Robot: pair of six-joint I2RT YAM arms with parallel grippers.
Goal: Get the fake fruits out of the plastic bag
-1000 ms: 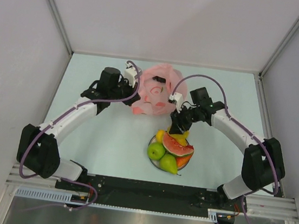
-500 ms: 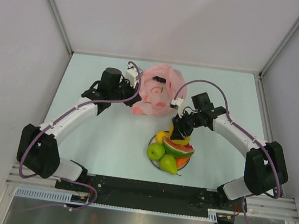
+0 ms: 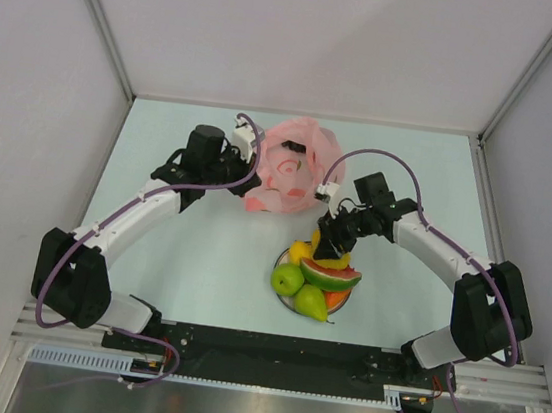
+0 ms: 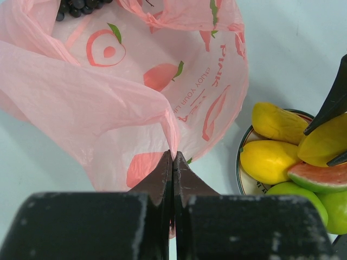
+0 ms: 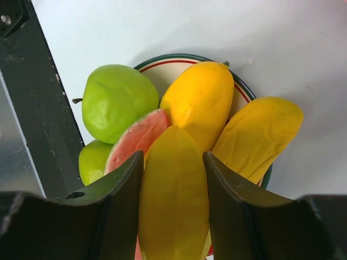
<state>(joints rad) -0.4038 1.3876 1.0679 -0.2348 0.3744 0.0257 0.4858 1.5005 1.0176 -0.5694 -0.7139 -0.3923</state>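
Note:
The pink plastic bag point(image 3: 288, 174) lies crumpled at the table's middle back. My left gripper point(image 3: 250, 180) is shut on a fold of its edge point(image 4: 172, 142). Dark grapes point(image 4: 80, 5) show inside the bag at the top of the left wrist view. My right gripper point(image 3: 330, 243) is shut on a yellow banana point(image 5: 173, 200) and holds it just above the plate point(image 5: 190, 56). On the plate lie a green apple point(image 5: 116, 100), a green pear point(image 5: 92, 160), a watermelon slice point(image 5: 135, 142) and two mangoes point(image 5: 200, 100).
The white plate point(image 3: 285, 301) with the fruit pile stands near the front middle, between the arm bases and just in front of the bag. Its rim point(image 4: 239, 162) also shows in the left wrist view. White walls enclose the table on three sides.
My right gripper has moved only a little with the banana and still hangs over the plate. The left gripper and the bag have stayed put.

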